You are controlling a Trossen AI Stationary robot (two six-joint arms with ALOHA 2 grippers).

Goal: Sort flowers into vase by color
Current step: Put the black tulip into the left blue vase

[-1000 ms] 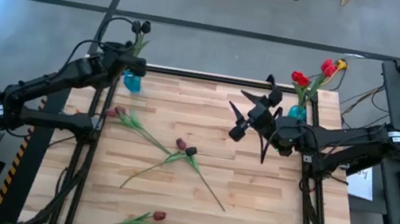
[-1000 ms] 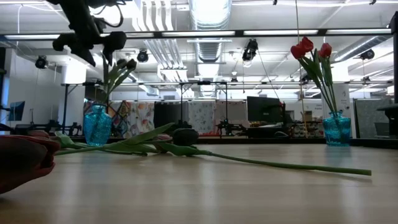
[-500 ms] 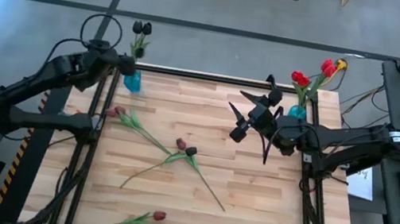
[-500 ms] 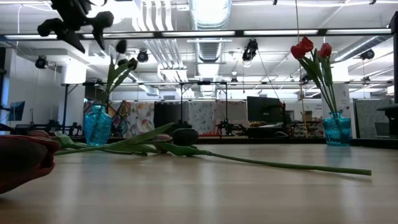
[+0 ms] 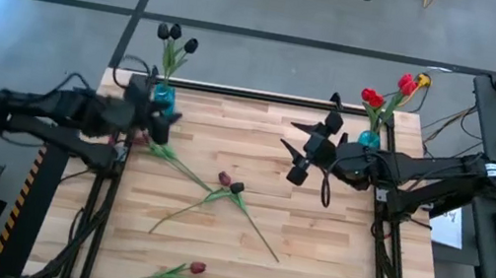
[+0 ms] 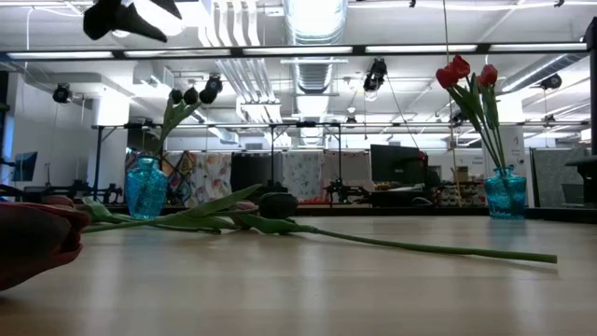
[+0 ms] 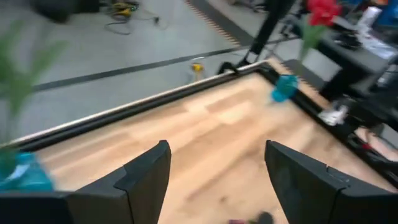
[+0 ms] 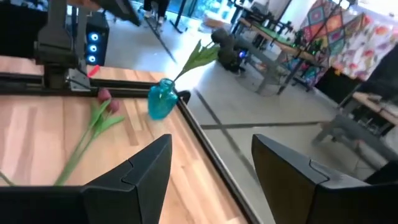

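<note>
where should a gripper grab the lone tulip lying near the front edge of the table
Probably mid-stem, coming straight down from above. The tulip lies flat on the table, its thin stem bare between leaves and cut end, with nothing beside it.

The left claw (image 5: 153,120) is smeared by motion blur from overhead. In the low view, a dark red flower head (image 6: 33,241) is cut off by the edge, out of focus.

Both arms hover, left gripper (image 5: 153,120) and right gripper (image 5: 303,155) part open, empty.
</note>
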